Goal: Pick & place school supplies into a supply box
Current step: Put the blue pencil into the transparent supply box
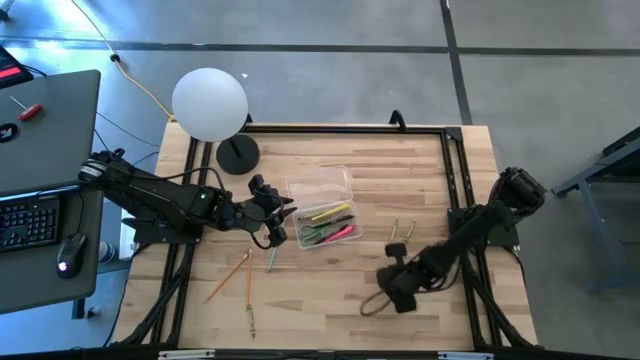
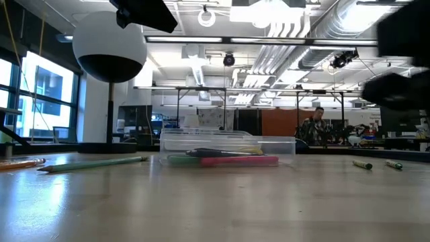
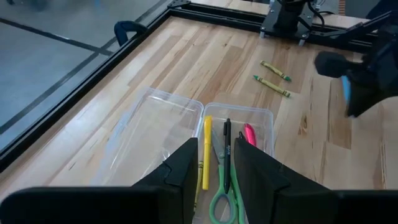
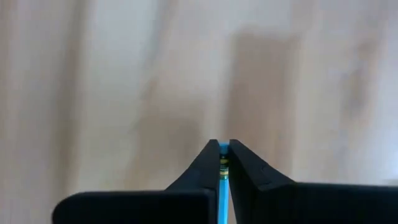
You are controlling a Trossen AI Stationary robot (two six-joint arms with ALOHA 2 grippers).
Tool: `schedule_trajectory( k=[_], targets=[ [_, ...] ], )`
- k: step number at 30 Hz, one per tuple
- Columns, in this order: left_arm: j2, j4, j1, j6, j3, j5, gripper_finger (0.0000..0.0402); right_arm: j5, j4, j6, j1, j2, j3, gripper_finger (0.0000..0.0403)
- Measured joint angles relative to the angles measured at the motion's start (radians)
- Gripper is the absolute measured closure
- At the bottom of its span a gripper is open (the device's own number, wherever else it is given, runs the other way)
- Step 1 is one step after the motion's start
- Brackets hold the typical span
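The clear supply box lies open on the table with its lid folded flat beside it. In it lie a yellow stick, a black pen, a pink pen and green-handled scissors. My left gripper hovers open over the box's left end, touching nothing. My right gripper is to the right of the box, raised above the table, shut on a thin blue stick. Two yellow-green pieces and several pencils lie flat on the table. My right gripper pinches the thin blue stick between its two fingertips, at a spot with a yellow-green band. The fingers point down at the table. The stick is lifted clear of the wood; how much of it hangs past the fingers I cannot tell.
A white globe lamp on a black base stands at the far left of the table. Black rails run along the far and right sides. A desk with a laptop stands off the table's left edge. Bare wood lies near the front edge.
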Motion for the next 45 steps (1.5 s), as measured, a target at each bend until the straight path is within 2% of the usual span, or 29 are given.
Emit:
schedule_trajectory(
  k=[4, 6, 11, 15, 20, 24, 28, 33, 39, 45],
  targets=[
    [0.0, 0.001, 0.0, 0.012, 0.0, -0.001, 0.0266, 0.081, 0.011, -0.072, -0.093, 0.0, 0.068, 0.0399],
    [0.0, 0.002, 0.0, 0.012, 0.0, -0.002, 0.0266, 0.087, 0.015, -0.132, -0.148, 0.0, 0.114, 0.0401],
    [0.0, 0.003, 0.0, 0.014, 0.0, -0.003, 0.0266, 0.147, 0.029, -0.428, -0.276, 0.002, 0.258, 0.0401],
    [0.0, 0.004, 0.0, 0.018, 0.0, -0.046, 0.0266, 0.169, 0.027, -0.653, -0.372, 0.035, 0.386, 0.0402],
    [-0.037, 0.004, 0.0, 0.079, 0.0, -0.102, 0.0266, 0.141, 0.028, -0.849, -0.443, 0.166, 0.535, 0.0402],
    [-0.095, -0.013, 0.0, 0.083, 0.0, -0.151, 0.0266, 0.151, -0.039, -0.982, -0.444, 0.317, 0.665, 0.0402],
    [-0.143, -0.072, 0.0, 0.083, 0.001, -0.163, 0.0266, 0.156, -0.096, -1.021, -0.446, 0.434, 0.777, 0.0402],
    [-0.153, -0.136, 0.0, 0.069, 0.001, -0.178, 0.0266, 0.042, -0.083, -1.009, -0.453, 0.516, 0.847, 0.0402],
    [-0.142, -0.148, 0.0, 0.036, 0.0, -0.173, 0.0266, 0.127, -0.119, -1.039, -0.449, 0.555, 0.858, 0.0399],
    [-0.143, -0.144, 0.0, 0.01, 0.0, -0.146, 0.0266, 0.158, -0.186, -1.022, -0.453, 0.56, 0.858, 0.0368]
  ],
)
